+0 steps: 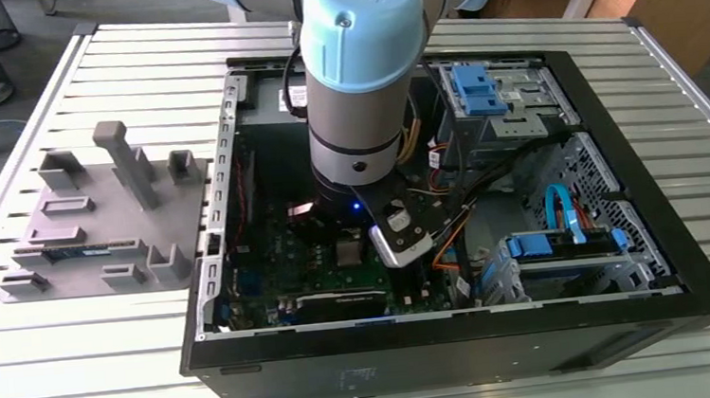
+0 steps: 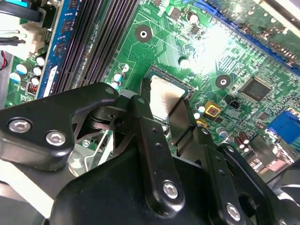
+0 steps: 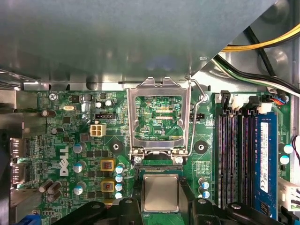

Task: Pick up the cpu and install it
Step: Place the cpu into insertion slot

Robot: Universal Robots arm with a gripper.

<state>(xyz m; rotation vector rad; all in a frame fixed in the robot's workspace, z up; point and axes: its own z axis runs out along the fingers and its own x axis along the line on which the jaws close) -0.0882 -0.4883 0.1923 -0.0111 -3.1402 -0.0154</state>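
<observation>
Grip: black two-fingered tool [image 2: 163, 107], clamped on opposite edges of the small square silver-topped cpu [image 3: 161, 193].
Board: the cpu sits over the green motherboard [image 3: 70, 122], beside the hinged silver frame [image 3: 159, 86].
Pose: grey-and-blue arm [image 1: 353, 85], upright, reaching into the open black computer case [image 1: 664, 260].
Surface: slatted metal tabletop [image 1: 90, 372] under the case.

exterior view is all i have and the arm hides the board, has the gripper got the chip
Observer: Yes. In both wrist views the gripper is shut on the chip, its fingers against two opposite edges.
Operator: ok and is the metal frame on the socket open
Observer: Yes. In the first wrist view the frame is swung open away from the socket, and the board shows through its window.
</observation>
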